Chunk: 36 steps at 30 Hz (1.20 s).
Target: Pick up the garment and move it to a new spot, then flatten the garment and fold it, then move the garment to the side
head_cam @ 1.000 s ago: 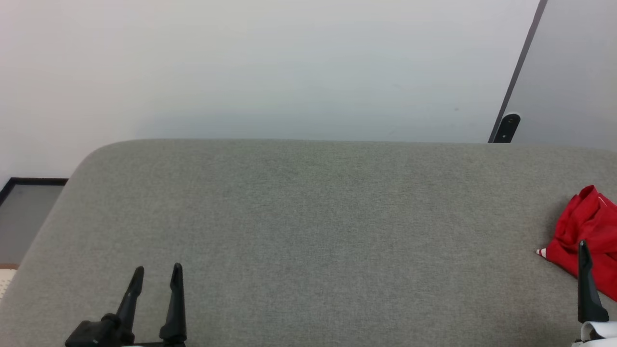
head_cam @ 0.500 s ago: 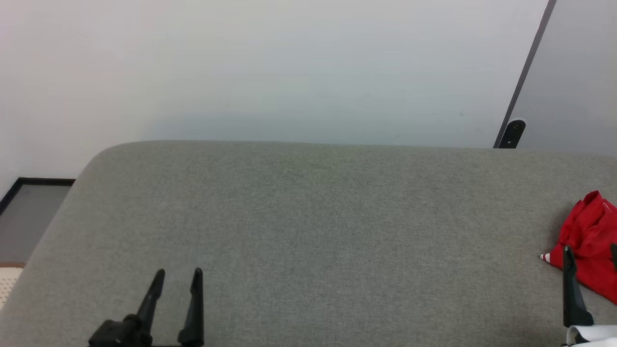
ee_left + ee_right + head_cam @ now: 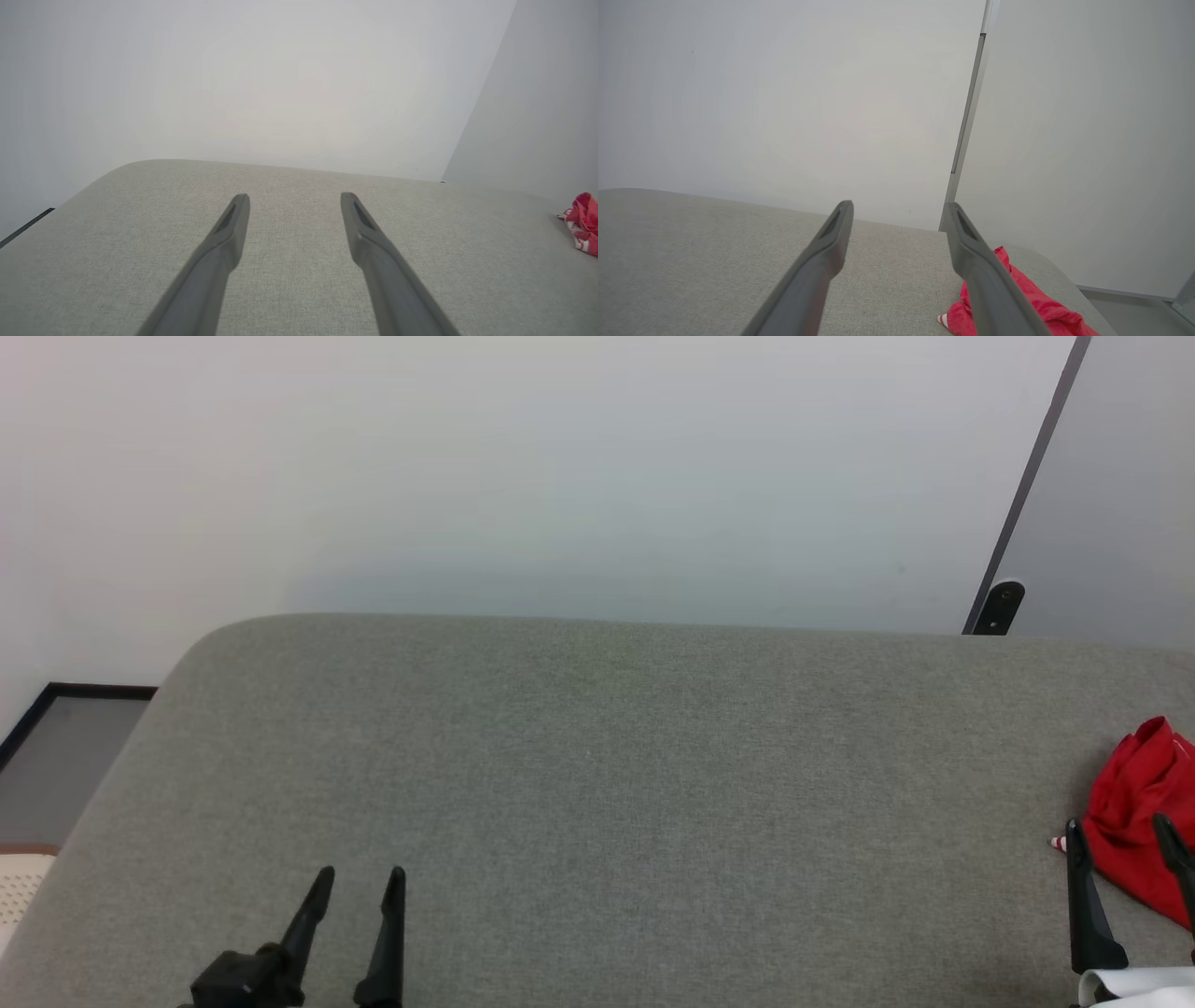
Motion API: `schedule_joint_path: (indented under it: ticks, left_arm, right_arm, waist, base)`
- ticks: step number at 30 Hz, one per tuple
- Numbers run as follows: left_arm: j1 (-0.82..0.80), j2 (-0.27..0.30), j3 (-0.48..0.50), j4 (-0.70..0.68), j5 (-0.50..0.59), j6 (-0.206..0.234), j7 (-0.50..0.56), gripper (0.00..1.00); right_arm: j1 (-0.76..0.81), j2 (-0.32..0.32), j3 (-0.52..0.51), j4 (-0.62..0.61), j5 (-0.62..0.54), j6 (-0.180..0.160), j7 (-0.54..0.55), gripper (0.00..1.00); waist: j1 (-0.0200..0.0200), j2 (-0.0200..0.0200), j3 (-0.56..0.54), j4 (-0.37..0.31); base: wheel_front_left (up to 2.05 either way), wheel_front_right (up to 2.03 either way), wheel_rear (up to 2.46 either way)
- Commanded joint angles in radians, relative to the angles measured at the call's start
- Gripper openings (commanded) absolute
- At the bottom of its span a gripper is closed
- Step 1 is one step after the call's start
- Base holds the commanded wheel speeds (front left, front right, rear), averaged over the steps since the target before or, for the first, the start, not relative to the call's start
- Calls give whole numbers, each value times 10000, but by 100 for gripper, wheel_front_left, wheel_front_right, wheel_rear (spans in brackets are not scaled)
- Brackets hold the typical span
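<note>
The crumpled red garment (image 3: 1134, 793) lies at 4 o'clock on the grey upholstered surface (image 3: 597, 756), just ahead of the right gripper (image 3: 1117, 826), whose jaws stand wide and hold nothing, while the left gripper (image 3: 361, 873), jaws equally wide and empty, hovers well apart at 7 o'clock.

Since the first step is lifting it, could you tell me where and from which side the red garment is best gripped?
Grip the raised fold at the top of the garment, coming down from above with the right gripper, whose jaws stand open near it. It lies bunched on the grey cushion, so the peak probably gives cloth to pinch.
</note>
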Motion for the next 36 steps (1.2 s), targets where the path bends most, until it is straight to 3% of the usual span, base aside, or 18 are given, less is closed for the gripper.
schedule_joint_path:
  ticks: [1,15,36]
  left_arm:
    - [-31,79,-37,-45,-108,-26,5,100]
    - [145,440,-440,5,-1010,-26,5,100]
    - [161,381,-474,49,-1093,-27,5,100]
  right_arm:
    - [-67,-55,22,31,72,-13,-47,100]
    - [-128,-222,50,159,174,-13,-49,100]
    - [48,-168,-259,573,210,-13,-49,100]
  waist:
    - [0,0,-12,3]
    - [0,0,-34,24]
    - [0,0,-35,-7]
  base:
    - [0,0,0]
    - [0,0,0]
    - [0,0,0]
